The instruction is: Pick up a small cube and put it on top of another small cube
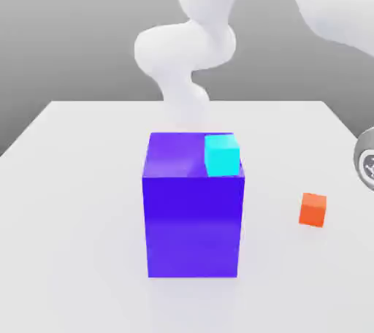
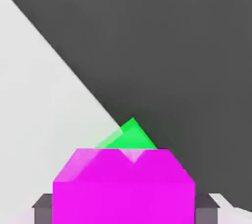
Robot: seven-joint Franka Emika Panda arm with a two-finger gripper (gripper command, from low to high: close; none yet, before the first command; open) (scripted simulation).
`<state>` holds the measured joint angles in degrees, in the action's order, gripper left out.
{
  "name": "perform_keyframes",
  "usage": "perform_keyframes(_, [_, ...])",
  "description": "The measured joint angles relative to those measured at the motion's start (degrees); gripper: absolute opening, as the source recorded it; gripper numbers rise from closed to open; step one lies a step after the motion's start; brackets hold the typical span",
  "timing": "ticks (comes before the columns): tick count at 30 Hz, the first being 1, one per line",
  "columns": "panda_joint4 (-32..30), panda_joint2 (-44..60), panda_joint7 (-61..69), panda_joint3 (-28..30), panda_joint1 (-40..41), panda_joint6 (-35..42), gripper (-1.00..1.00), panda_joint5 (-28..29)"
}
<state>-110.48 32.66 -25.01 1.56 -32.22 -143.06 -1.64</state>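
A: What do you have closest to you?

B: Your end effector (image 2: 126, 214) is clasped on the magenta cube (image 2: 123, 203), a pad against each of two opposite sides. You have nothing to reach for; the cube lies right between the tips.

A: And under it?

B: You have a green cube (image 2: 133, 138), partly covered by yours. One corner pokes out past the magenta edge, so the two are turned relative to each other.

A: Are they touching?

B: You can't tell from here. I'd judge you're at the placing step: check that the upper cube is seated and well centred before you let go, or it could tip.

A: How does your cube look?

B: Plain, bright magenta-pink, flat-faced and sharp-edged, with a paler patch on its receding side. No long axis to worry about.

A: Anything farther off?

B: On the bench (image 1: 69, 251) you have a small orange cube (image 1: 313, 211) toward the exterior view's right, and a big blue-violet block (image 1: 193, 226) with a cyan cube (image 1: 222, 156) at its top. I'd leave those alone.
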Motion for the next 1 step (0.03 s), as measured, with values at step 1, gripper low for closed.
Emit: perform_keyframes(1, [0.0, 0.0, 0.0, 0.0, 0.0, 0.0, 1.0, 0.0])
